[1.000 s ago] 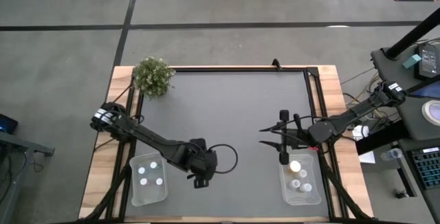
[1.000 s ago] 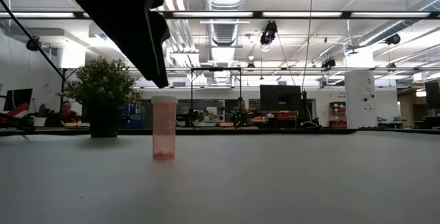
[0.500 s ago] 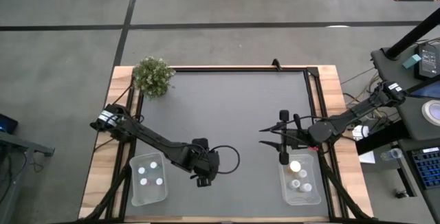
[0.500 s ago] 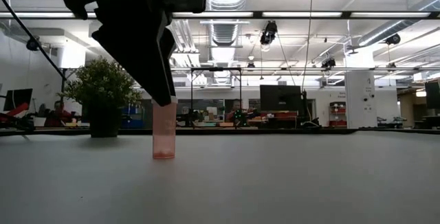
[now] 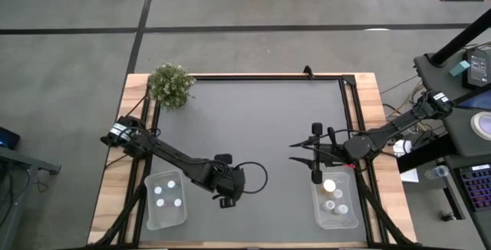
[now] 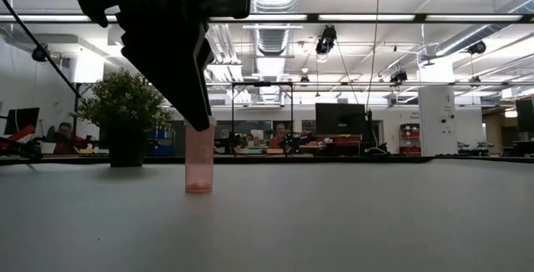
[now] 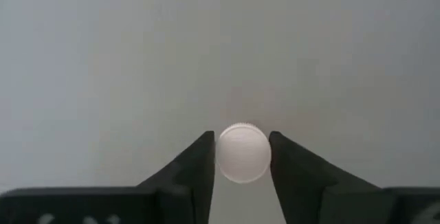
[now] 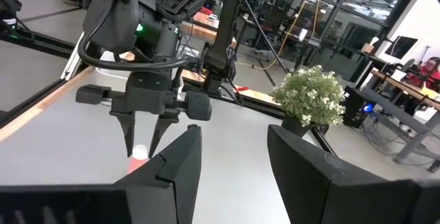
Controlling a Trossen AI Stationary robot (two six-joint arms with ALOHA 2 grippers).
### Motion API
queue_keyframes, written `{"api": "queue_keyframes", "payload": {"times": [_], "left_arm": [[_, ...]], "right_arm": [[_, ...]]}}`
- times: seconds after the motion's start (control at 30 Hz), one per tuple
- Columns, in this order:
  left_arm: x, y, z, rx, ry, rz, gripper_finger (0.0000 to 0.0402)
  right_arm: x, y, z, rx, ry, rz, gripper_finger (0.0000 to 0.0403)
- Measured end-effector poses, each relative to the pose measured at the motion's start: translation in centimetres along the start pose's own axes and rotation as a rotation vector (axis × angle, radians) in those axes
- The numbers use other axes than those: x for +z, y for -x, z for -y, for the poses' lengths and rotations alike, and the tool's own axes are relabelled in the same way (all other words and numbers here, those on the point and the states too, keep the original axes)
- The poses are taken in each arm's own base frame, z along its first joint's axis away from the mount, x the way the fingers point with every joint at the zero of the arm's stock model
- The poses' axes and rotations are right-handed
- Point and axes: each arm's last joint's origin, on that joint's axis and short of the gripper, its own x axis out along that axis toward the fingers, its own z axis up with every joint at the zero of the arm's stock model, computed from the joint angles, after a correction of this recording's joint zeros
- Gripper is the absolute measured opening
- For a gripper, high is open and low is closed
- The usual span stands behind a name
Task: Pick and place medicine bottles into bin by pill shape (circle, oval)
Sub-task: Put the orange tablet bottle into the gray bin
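Observation:
A small pinkish medicine bottle (image 6: 198, 162) with a white cap (image 7: 243, 153) stands upright on the dark table top, near the front edge and left of the middle. My left gripper (image 5: 224, 201) points down over it, shut on the cap. It also shows in the right wrist view (image 8: 144, 141). My right gripper (image 5: 293, 152) hangs at the table's right, by the right bin's far end, pointing toward the table's left. It is open, with nothing between its fingers (image 8: 180, 157). My left gripper pinches the bottle's white cap (image 7: 243, 153) between its two fingers, one on each side of the cap's round edge. The fingers (image 6: 188, 88) come from above, pointing down. The bottle stands upright, its base (image 6: 198, 188) on the table.
A clear bin (image 5: 165, 199) at the front left holds several white-capped bottles. Another clear bin (image 5: 335, 200) at the front right holds several more, one of them larger. A green potted plant (image 5: 170, 83) stands at the far left corner. The table's middle is bare.
My left gripper has come down over the pinkish bottle, so its fingers now cover the white cap, which showed below them before. The bottle has stayed upright in its place. My right gripper has kept still.

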Motion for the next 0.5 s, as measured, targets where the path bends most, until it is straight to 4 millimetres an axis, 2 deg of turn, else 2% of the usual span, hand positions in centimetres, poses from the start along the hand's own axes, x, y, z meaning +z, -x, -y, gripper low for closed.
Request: {"api": "queue_keyframes", "payload": {"times": [0.13,0.33,0.5], "left_arm": [[0.0,0.0,0.0,-0.001,0.001,0.000,0.0088],[0.1,0.5,0.0,-0.012,0.018,0.007,0.0097],[0.5,3.5,0.1,-0.079,0.076,0.045,0.0099]], "right_arm": [[0.0,0.0,0.0,0.000,0.000,0.000,0.0154],[0.0,0.0,0.0,0.001,0.002,-0.004,0.0154],[-0.1,0.0,0.0,0.001,0.003,-0.005,0.0153]]}}
